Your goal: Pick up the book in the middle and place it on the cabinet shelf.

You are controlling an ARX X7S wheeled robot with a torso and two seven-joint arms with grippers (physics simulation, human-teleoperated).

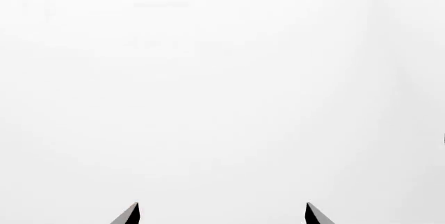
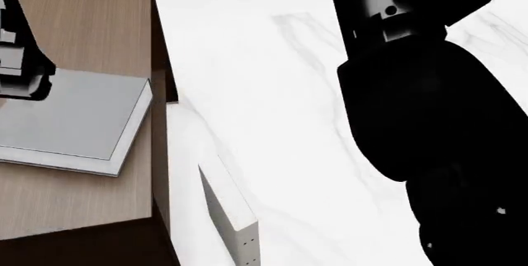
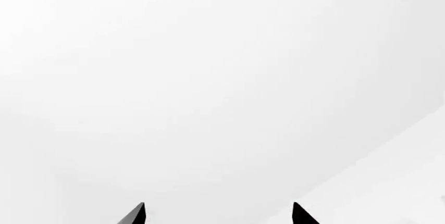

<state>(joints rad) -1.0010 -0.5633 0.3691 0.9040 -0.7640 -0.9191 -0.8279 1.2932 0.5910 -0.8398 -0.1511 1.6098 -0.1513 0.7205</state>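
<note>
The book (image 2: 78,117), grey-covered with white page edges, lies flat on the brown wood-grain top of the cabinet shelf (image 2: 91,25) at the left of the head view. Part of my left arm (image 2: 18,62) shows at the frame's left edge, over the book's far left corner. In the left wrist view my left gripper (image 1: 222,213) is open, its two fingertips wide apart with only blank white between them. My right gripper (image 3: 219,212) is open too and faces plain white. The black right arm (image 2: 429,105) fills the right of the head view.
A pale off-white book (image 2: 231,210) with small dots on its edge stands on the white marbled surface (image 2: 289,93), close beside the cabinet's dark side (image 2: 161,173).
</note>
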